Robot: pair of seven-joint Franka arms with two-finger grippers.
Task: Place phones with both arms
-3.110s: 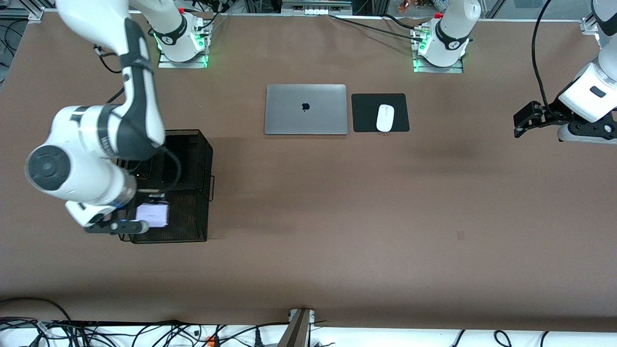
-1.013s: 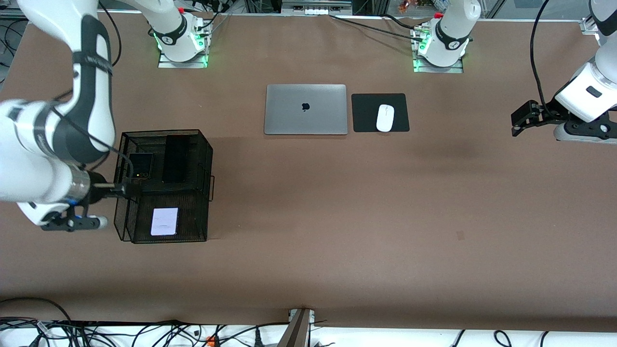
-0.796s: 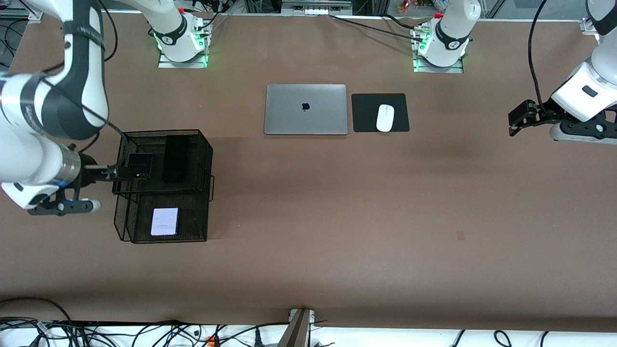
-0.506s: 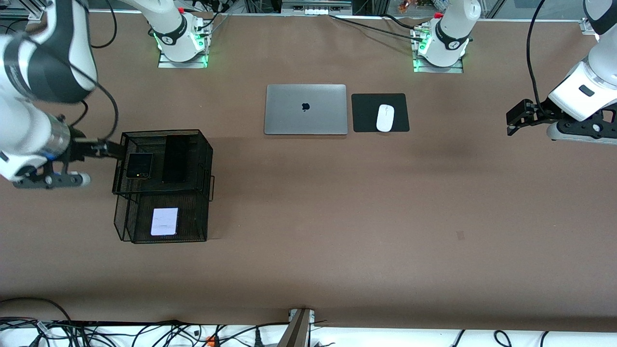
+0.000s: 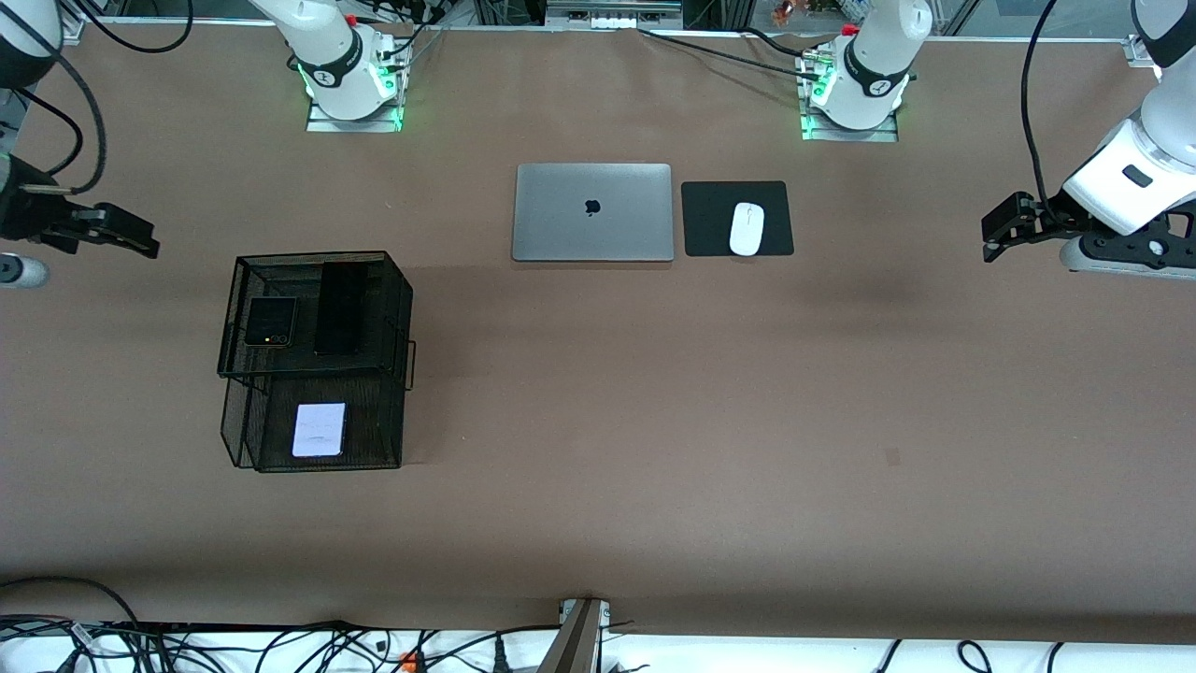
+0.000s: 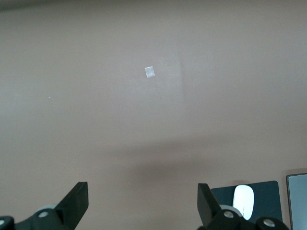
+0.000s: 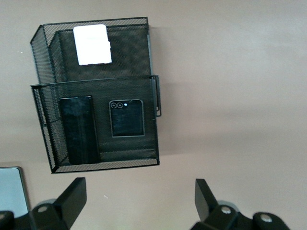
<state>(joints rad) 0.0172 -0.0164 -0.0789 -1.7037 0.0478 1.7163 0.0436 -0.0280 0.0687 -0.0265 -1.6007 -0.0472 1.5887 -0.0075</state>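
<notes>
- Your right gripper (image 5: 140, 245) has pulled away from the rack (image 5: 392, 308) to the frame's upper left, jaws spread, empty.
- Left gripper (image 5: 989, 245) waits, jaws spread.
- Three phones (image 5: 319, 429) stay racked.

Front view: looked down steeply from high above the table's (image 5: 654, 449) edge, facing the two arm bases, whole tabletop taken in, the closed laptop (image 5: 592, 212) near the middle. Left wrist view: aimed down at bare tabletop from well above, catching the white mouse (image 6: 243, 200) and a sliver of the laptop's corner (image 6: 297, 201), both shared with the front view. Right wrist view: hung over the black mesh rack (image 7: 96, 120), fairly high, with a laptop corner (image 7: 10, 189) at its margin; rack (image 5: 318, 360) also seen from the front.
</notes>
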